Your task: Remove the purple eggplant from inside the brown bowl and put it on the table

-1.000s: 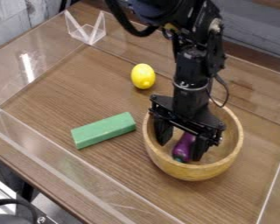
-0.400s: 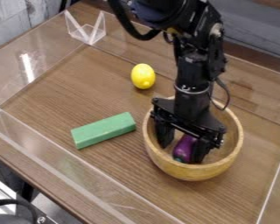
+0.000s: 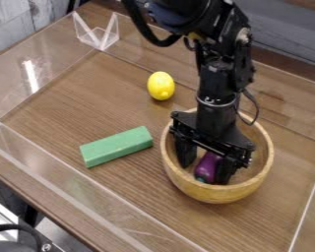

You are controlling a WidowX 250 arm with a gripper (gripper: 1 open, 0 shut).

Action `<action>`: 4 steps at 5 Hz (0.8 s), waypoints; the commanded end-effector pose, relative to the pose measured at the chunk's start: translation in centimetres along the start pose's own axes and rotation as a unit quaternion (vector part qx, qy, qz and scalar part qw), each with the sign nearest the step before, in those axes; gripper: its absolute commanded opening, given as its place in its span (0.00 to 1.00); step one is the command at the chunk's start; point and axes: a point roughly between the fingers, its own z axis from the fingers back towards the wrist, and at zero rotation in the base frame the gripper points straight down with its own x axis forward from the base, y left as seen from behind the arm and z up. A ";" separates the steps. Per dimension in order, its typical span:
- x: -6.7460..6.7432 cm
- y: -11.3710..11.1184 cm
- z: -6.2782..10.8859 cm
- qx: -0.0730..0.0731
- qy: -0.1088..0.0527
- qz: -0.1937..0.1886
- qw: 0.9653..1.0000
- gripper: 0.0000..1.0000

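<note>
The dark brown wood-grain tabletop point(image 3: 82, 103), edged by low clear acrylic walls, carries everything in view and so far has no eggplant on it. That is the measure of the task: the delivery part is not yet done.

Next in size is the large round light-brown wooden bowl point(image 3: 252, 177) with its thick rim, standing toward the near right of the tabletop. The black robot arm reaches straight down into it from above.

A flat green rectangular block point(image 3: 115, 146) lies just left of the bowl, apart from it. A yellow lemon point(image 3: 160, 86) sits farther back. Neither belongs to the job, and both leave bare wood on the left where the eggplant could be set down.

The black two-fingered tool point(image 3: 209, 167) hangs low inside the bowl with its fingers spread wide, one on each side of the small glossy purple eggplant point(image 3: 205, 169). The eggplant lies on the bowl's floor between those fingers; whether they touch it cannot be told.

By my reading, the approach is finished and the grasp is the step in hand. Closing, lifting clear of the rim, carrying sideways and releasing on the tabletop all remain.
</note>
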 end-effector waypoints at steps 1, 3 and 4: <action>0.4 -0.1 0.7 -0.003 -0.015 0.000 1.000 1.00; 0.4 0.0 0.6 -0.004 -0.015 0.003 1.000 0.00; 0.2 0.1 1.2 -0.006 -0.016 0.005 1.000 0.00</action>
